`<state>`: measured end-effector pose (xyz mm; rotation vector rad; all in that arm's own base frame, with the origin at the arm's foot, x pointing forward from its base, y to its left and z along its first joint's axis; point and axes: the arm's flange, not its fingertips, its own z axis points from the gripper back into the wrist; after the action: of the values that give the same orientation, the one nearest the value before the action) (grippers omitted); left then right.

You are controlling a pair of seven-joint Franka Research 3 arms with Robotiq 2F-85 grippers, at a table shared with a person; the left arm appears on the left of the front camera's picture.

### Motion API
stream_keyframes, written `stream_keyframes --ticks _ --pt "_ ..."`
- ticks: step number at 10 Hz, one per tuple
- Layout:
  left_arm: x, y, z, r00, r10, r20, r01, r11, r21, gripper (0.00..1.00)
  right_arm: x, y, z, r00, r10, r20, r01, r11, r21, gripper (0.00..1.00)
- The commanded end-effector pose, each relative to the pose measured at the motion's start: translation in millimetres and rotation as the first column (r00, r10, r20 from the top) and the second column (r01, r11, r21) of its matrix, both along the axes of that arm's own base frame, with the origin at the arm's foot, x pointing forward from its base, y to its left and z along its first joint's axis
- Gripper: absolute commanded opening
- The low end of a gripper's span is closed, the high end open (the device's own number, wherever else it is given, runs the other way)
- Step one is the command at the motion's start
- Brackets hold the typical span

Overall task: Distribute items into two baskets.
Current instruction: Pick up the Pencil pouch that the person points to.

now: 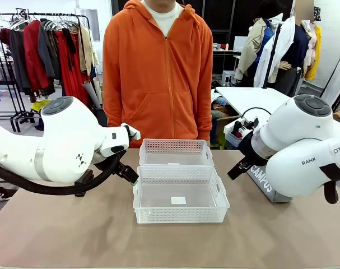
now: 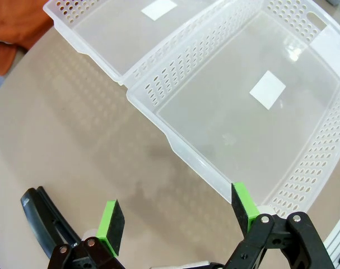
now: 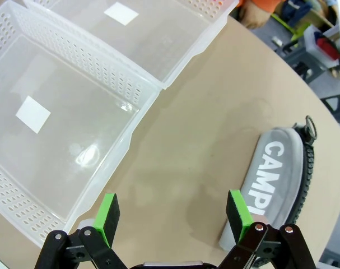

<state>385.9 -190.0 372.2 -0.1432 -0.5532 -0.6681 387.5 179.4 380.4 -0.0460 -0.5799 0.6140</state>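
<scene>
Right wrist view: right gripper [image 3: 172,210] wide open, empty, above bare table [image 3: 203,140] between near basket [image 3: 125,140] and grey CAMPUS pouch [image 3: 282,179] by the table's right edge. Left gripper [image 2: 178,210] equally wide. Risk: an off-centre descent clips the basket rim, or pinches only the soft pouch's end.

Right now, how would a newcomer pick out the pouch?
Start at the near basket mid-table. Move to the robot's right across the table, under the right arm. The pouch lying there is grey and soft, with white CAMPUS lettering and a black zipper, unlike the rigid white basket.
</scene>
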Motion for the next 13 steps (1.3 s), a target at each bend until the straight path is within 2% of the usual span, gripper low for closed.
stream_keyframes --ticks 1,4,5,6,7,8,9,11,13 --pt "2 5 11 0.998 -0.048 -0.043 0.05 0.998 0.03 1.0 0 4 6 0.999 -0.009 -0.05 0.011 0.999 0.042 1.0" --pt "10 15 38 0.987 -0.06 -0.152 0.082 0.986 0.147 1.0 4 8 28 0.989 0.007 -0.151 0.014 0.99 0.138 1.0" --pt "11 18 49 0.983 -0.057 -0.177 0.084 0.985 0.15 1.0 7 7 37 0.983 0.011 -0.181 0.018 0.987 0.157 1.0" --pt "13 21 61 0.973 -0.075 -0.219 0.105 0.986 0.129 1.0 10 8 46 0.97 0.013 -0.242 0.037 0.98 0.198 1.0" --pt "15 24 75 0.959 -0.096 -0.265 0.119 0.99 0.073 1.0 15 8 59 0.952 0.031 -0.306 0.056 0.961 0.27 1.0" --pt "20 30 89 0.937 -0.128 -0.325 0.115 0.992 -0.06 1.0 19 6 68 0.942 0.056 -0.332 0.063 0.939 0.339 1.0" --pt "27 39 98 0.915 -0.166 -0.368 0.081 0.969 -0.235 1.0 24 2 77 0.928 0.097 -0.36 0.08 0.892 0.445 1.0" --pt "33 53 110 0.898 -0.213 -0.386 0.014 0.89 -0.457 1.0 32 -7 88 0.902 0.175 -0.395 0.111 0.79 0.603 1.0" --pt "39 63 116 0.878 -0.274 -0.392 -0.025 0.792 -0.61 1.0 40 -16 95 0.894 0.229 -0.386 0.152 0.655 0.74 1.0"
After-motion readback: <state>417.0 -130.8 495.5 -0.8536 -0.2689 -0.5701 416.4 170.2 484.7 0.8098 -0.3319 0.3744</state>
